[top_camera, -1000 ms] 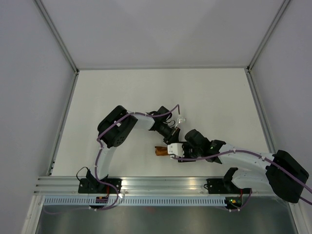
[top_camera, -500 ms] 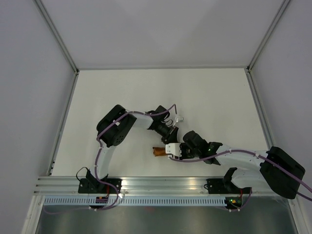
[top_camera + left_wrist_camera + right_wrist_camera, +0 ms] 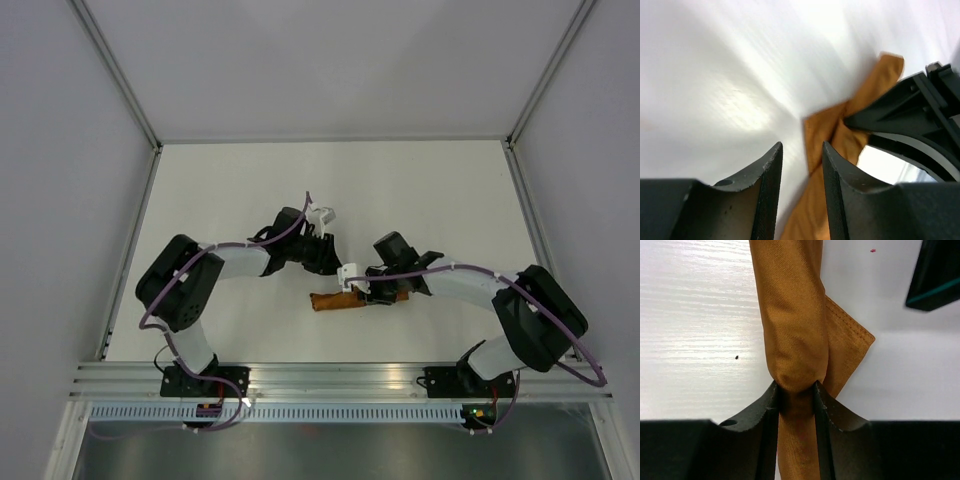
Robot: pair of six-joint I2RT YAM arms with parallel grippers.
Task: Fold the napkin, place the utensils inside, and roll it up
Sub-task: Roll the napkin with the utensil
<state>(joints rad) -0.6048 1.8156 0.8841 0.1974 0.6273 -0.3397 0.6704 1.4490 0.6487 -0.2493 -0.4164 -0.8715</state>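
I see the napkin (image 3: 335, 301) as a narrow rust-orange roll lying crosswise on the white table (image 3: 230, 190), towards the front and roughly midway between the two arm bases; from overhead its left end lies bare, while its right part runs under the right gripper (image 3: 372, 296); through the right wrist camera the roll runs straight away from me, smooth and rounded, and one loose hemmed corner sticks out flat on the table to its right; what lies inside the roll is hidden from me.

The right gripper is clamped on the napkin; its two dark fingers (image 3: 767, 410) pinch the roll from both sides so that the cloth necks in between them, with the table showing on either side.

The left gripper (image 3: 332, 264) comes in from the left and hangs just beside the roll, on its far side; on its own camera the picture is blurred, but its jaws stand apart with cloth showing between the tips and nothing clamped; the cloth lies crumpled just beyond its fingertips, and the black body of the right gripper sits on the napkin at the right of that view.

Outward from there I have both arms bent in towards the centre, purple cables along them; a metal rail (image 3: 330, 378) along the near edge; plain grey walls (image 3: 60, 150) around the table.
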